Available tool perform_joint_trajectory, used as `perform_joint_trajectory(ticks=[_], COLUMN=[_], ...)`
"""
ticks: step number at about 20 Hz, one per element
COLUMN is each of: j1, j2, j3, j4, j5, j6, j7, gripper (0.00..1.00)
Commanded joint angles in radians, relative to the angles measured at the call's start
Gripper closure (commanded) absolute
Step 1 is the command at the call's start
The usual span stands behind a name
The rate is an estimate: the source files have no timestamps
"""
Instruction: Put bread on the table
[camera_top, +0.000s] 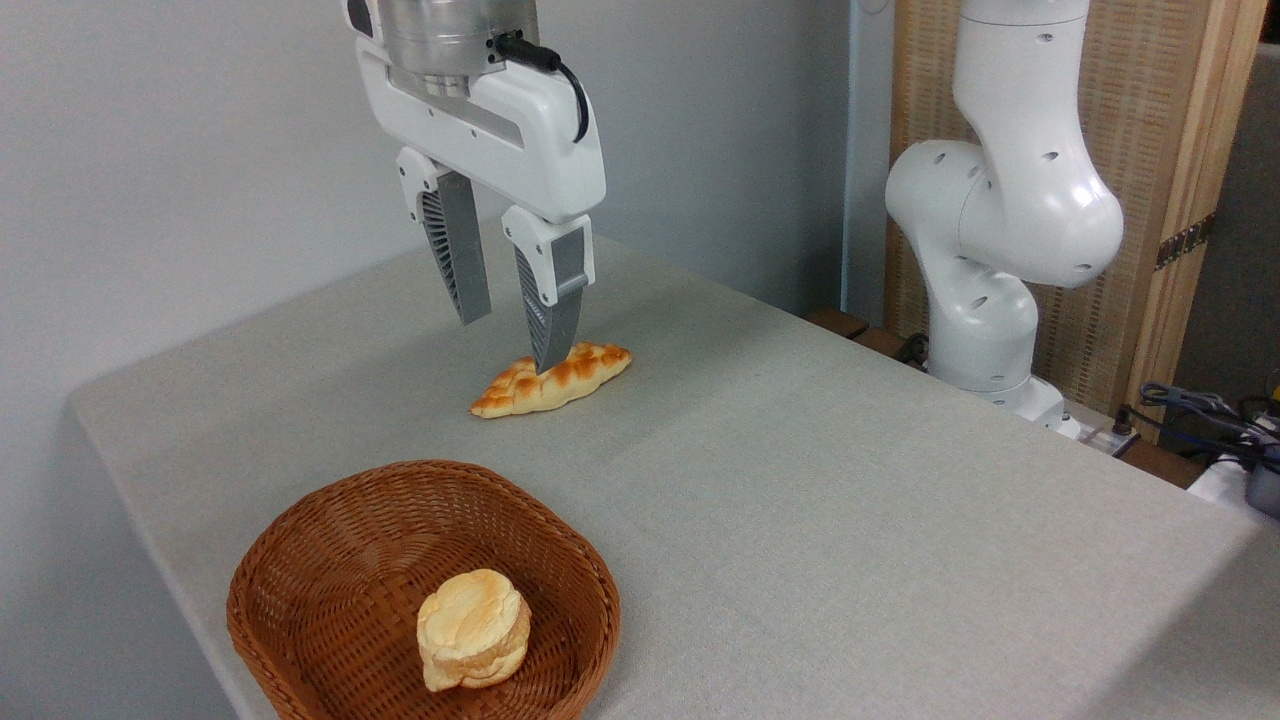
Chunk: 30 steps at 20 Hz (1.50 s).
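One bun (473, 628) sat in the near basket (300, 560); the spread, empty claw (510, 340) needed to move to it.

- The room is evenly and brightly lit, soft and diffuse, with no hard-edged shadows anywhere.
- The bench (800, 480) reads pale and flat, its fabric weave faintly visible up close.
- A weak, blurred shadow lies under the lattice pastry (553, 379), and a soft one sits beneath the tool (510, 335).
- Inside the basket (330, 560) the near wall goes darker, and the bread (473, 628) casts a small dim patch at its base.
- The white arm (1010, 200) carries gentle highlights on its rounded shells, no blown-out glare.
- Focus is fairly sharp throughout; the cables (1200, 410) at the right edge look slightly soft and noisy.
- Straight edges stay straight; no bending at the corners.
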Motion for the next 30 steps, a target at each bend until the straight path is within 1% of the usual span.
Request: perform_joint_trajectory(ticks=[1,11,12,16,20,22,23,27,28,30], j1=[-0.005,-0.005,-0.005,-0.003,-0.003,-0.003,-0.003,-0.006,-0.006,-0.006], j2=[0.006,0.011,0.012,0.063,0.135,0.163,0.169,0.209,0.219,0.250], j3=[0.008,0.009,0.009,0.035,0.038,0.044,0.043,0.027,0.027,0.027], j4=[0.015,0.015,0.013,0.015,0.015,0.015,0.012,-0.008,-0.010,-0.016], j5=[-0.013,-0.011,-0.008,-0.013,-0.004,0.003,0.010,0.015,0.027,0.093], j6=[0.002,0.010,0.040,0.243,0.372,0.398,0.398,0.392,0.392,0.392], j7=[0.012,0.012,0.012,0.004,0.009,0.015,0.015,0.013,0.013,0.013], gripper=[0.00,0.00,0.00,0.00,0.00,0.00,0.00,0.00,0.00,0.00])
